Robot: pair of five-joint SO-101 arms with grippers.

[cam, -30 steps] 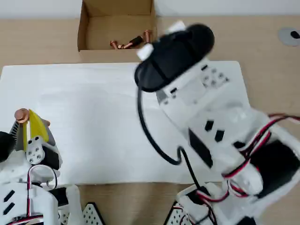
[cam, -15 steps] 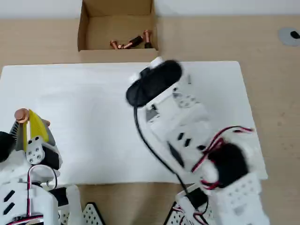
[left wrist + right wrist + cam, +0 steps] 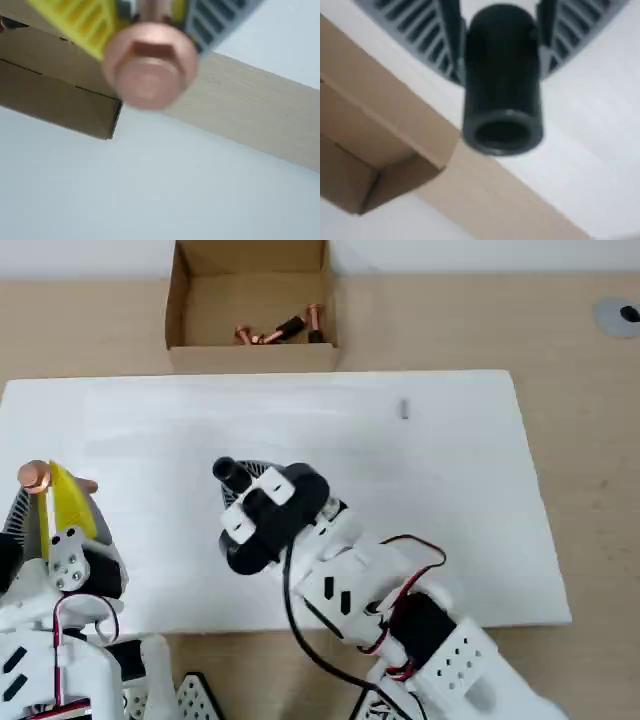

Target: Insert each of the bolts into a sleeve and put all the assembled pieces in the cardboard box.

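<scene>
A copper bolt [image 3: 36, 477] with a hexagonal head [image 3: 150, 70] is held in my left gripper [image 3: 42, 490], shut on it, over the left edge of the white mat [image 3: 300, 430]. My right gripper [image 3: 240, 480] is shut on a black sleeve [image 3: 226, 471] above the middle of the mat; the sleeve's hollow end [image 3: 502, 131] faces outward between the ribbed fingers [image 3: 410, 30]. The cardboard box [image 3: 178, 300] stands at the back, holding several assembled copper and black pieces [image 3: 280, 332].
A tan wooden table [image 3: 580, 440] borders the mat. A small dark mark [image 3: 404, 409] lies on the mat at back right. A round grey disc [image 3: 618, 316] sits on the table at far right. The box corner [image 3: 112, 120] shows in both wrist views [image 3: 395, 165].
My right arm has swung from near the box back and leftward to the mat's middle, carrying the black sleeve. My left gripper with the bolt shifted slightly left.
</scene>
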